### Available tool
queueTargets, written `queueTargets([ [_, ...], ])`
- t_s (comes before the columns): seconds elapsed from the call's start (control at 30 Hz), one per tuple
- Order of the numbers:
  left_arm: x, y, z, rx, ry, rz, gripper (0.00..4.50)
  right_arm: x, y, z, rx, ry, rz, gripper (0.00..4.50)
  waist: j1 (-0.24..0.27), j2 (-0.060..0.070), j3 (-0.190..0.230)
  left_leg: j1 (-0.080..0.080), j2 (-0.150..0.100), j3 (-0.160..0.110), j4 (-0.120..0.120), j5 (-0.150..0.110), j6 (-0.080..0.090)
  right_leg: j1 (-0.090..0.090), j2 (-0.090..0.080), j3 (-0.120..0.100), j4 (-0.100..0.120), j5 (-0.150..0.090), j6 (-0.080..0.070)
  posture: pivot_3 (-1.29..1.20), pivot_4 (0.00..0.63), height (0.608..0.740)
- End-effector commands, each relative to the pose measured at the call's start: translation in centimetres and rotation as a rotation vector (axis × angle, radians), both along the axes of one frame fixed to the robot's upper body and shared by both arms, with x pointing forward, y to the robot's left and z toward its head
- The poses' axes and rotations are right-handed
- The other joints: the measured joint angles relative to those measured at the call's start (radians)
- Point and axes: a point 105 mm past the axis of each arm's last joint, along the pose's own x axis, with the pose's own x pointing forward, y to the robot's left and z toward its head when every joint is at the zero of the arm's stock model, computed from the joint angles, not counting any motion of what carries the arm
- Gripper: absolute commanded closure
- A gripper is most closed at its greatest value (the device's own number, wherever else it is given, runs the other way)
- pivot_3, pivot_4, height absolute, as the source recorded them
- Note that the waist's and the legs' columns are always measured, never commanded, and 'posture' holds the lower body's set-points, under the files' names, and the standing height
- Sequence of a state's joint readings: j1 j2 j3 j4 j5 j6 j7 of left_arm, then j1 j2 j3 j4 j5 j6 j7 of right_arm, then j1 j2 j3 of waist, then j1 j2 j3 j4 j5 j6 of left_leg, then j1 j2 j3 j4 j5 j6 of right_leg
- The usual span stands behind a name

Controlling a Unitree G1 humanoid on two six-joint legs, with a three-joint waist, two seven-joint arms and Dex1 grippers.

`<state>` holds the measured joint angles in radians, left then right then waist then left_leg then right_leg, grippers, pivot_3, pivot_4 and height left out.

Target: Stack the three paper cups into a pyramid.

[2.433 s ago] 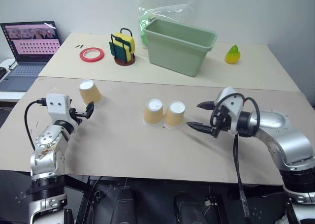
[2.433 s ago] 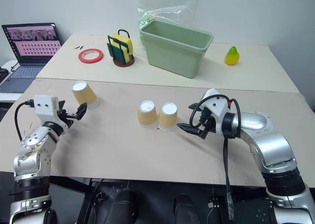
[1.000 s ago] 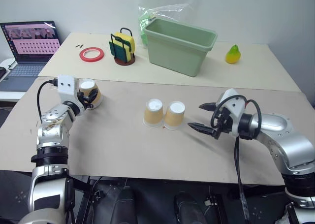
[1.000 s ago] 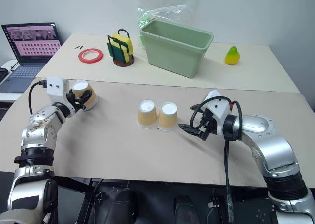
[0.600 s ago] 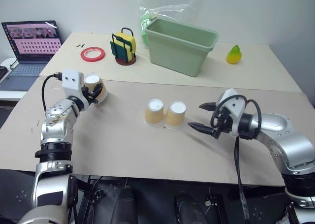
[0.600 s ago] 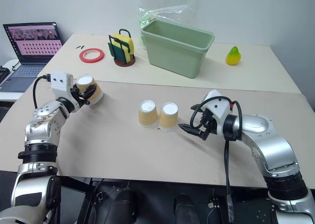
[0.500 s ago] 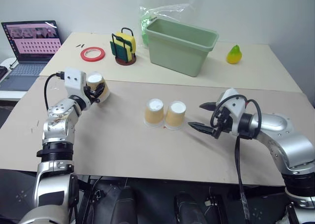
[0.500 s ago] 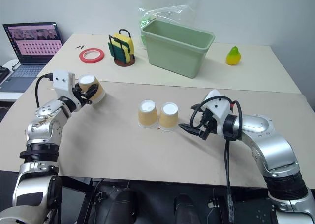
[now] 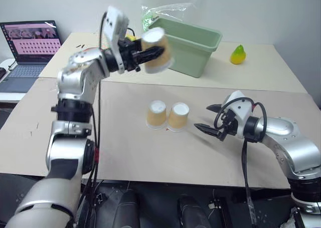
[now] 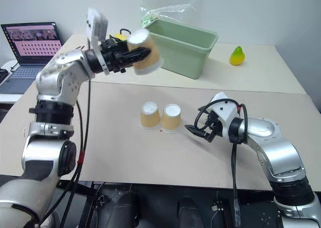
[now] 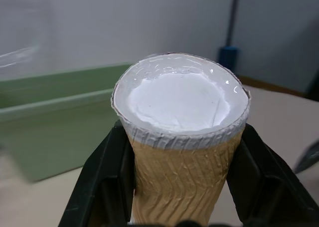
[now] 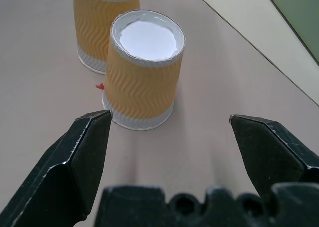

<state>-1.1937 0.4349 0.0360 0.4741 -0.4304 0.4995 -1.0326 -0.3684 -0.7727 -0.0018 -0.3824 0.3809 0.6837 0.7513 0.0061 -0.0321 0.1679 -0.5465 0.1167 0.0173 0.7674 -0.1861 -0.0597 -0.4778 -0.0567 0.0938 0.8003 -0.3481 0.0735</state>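
Three paper cups are in play. Two paper cups [image 9: 167,116] stand upside down, touching side by side, at the middle of the near worktop [image 9: 130,148]. Just right of them the right gripper [image 9: 209,119] rests low over the worktop, its forearm bent in from the right, fingers spread wide and empty. Farther back and raised well above the worktop, the left gripper [image 9: 148,55] reaches rightward from a lifted arm, clamped on the third cup [image 9: 156,50], held before the single green bin [image 9: 188,43].
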Motion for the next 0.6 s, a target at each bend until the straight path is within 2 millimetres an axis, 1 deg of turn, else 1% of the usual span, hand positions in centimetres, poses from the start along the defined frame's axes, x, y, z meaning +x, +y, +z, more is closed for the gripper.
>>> queueTargets([
  [0.03,0.2,-2.4,-1.7,0.083,0.014,-0.138,2.41,-0.2,-1.0,1.2,-0.016,-0.064,-0.048,0.00,0.001,0.000,0.000,0.000,0.000,0.000,0.000,0.000,0.000,0.000,0.000,0.000,0.000,0.000,0.000,0.00,0.150,0.656],
  [0.17,-0.2,-3.9,-3.8,0.169,0.019,-0.250,2.41,-0.5,-1.3,1.2,-0.018,-0.071,-0.073,0.00,-0.002,0.001,0.000,0.000,0.000,0.000,0.001,0.000,0.000,0.000,0.000,0.000,0.001,0.000,0.000,0.00,0.150,0.656],
  [0.23,-0.5,-4.3,-5.2,0.227,0.016,-0.295,2.41,-0.8,-1.6,1.2,-0.019,-0.073,-0.089,0.00,-0.006,0.001,0.000,-0.001,0.000,0.000,0.001,0.000,0.000,-0.001,0.000,0.000,0.000,0.000,0.000,0.00,0.150,0.656],
  [0.3,-0.5,-4.5,-6.3,0.253,0.029,-0.318,2.41,-1.0,-1.8,1.1,-0.019,-0.070,-0.104,0.00,-0.008,0.001,0.001,-0.002,0.000,-0.001,0.000,0.000,0.000,-0.002,0.000,0.000,0.000,0.000,0.000,0.00,0.150,0.656],
  [0.37,-0.6,-4.7,-6.7,0.261,0.040,-0.334,2.41,-1.2,-2.0,1.0,-0.021,-0.067,-0.115,0.00,-0.010,0.001,0.001,-0.002,0.000,-0.001,-0.001,0.000,0.000,-0.001,0.000,0.000,0.001,0.000,0.000,0.00,0.150,0.656],
  [0.5,-0.9,-4.9,-6.5,0.253,0.050,-0.368,2.41,-1.4,-2.2,0.9,-0.022,-0.064,-0.132,0.00,-0.018,0.001,0.001,-0.002,0.000,-0.001,0.000,0.000,0.001,-0.001,0.000,0.000,0.001,0.000,0.000,0.00,0.150,0.656],
  [0.6,-1.0,-4.5,-6.8,0.264,0.060,-0.378,2.41,-1.4,-2.2,0.8,-0.023,-0.063,-0.137,0.00,-0.020,0.001,0.001,-0.002,0.000,-0.002,0.000,0.000,0.001,-0.001,0.000,0.000,0.001,0.000,0.000,0.00,0.150,0.656],
])
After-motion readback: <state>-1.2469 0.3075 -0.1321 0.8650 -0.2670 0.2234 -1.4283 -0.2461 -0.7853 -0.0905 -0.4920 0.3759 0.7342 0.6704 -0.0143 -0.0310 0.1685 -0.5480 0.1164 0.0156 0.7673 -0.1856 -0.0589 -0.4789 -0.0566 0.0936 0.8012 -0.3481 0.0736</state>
